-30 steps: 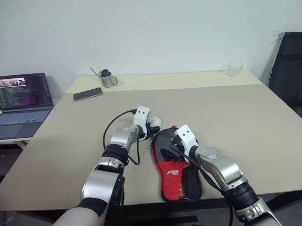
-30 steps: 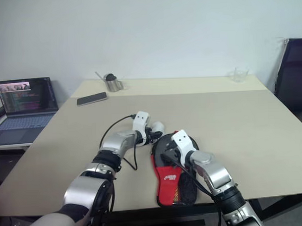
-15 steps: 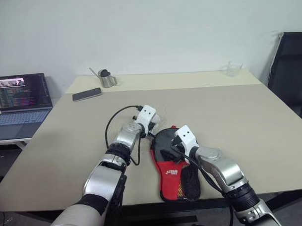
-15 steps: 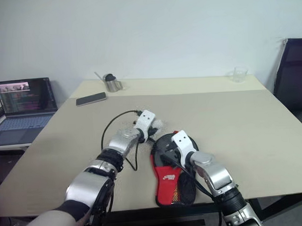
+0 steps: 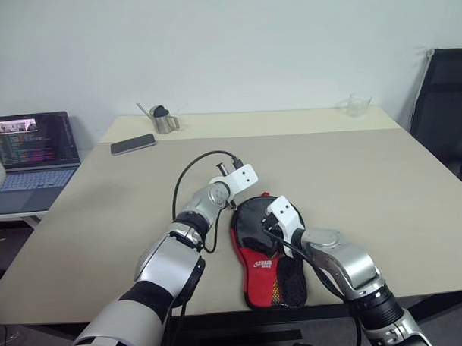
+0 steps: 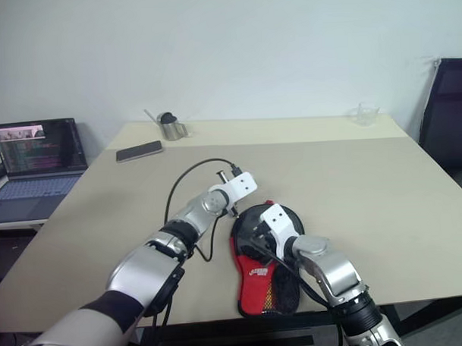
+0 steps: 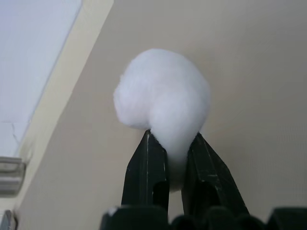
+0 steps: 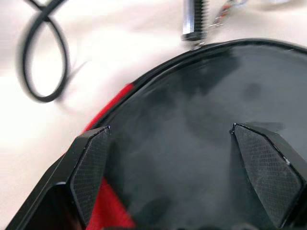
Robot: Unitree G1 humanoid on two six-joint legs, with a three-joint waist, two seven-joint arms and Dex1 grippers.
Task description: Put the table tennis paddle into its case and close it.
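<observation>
The case point(image 5: 265, 252) lies flat near the table's front edge, its round black part away from me and its red part with the white logo toward me. The table tennis paddle is hidden. My right gripper point(image 8: 170, 129) hovers open over the black round part, one finger point(image 8: 91, 163) near its red-trimmed rim. My left gripper point(image 7: 172, 136) is just past the case's far left edge, above the table, and is shut on a white fluffy ball point(image 7: 163, 91).
A black cable point(image 5: 187, 188) loops from my left wrist over the table. A phone point(image 5: 134, 144) and a metal cup point(image 5: 165, 120) sit far left, a glass point(image 5: 358, 105) far right. A laptop point(image 5: 33, 146) stands on a side desk. A black chair point(image 5: 445, 112) is at right.
My left wrist has rolled over and risen a little, and its fingers have shut on the white ball. My right hand has drawn back slightly over the case.
</observation>
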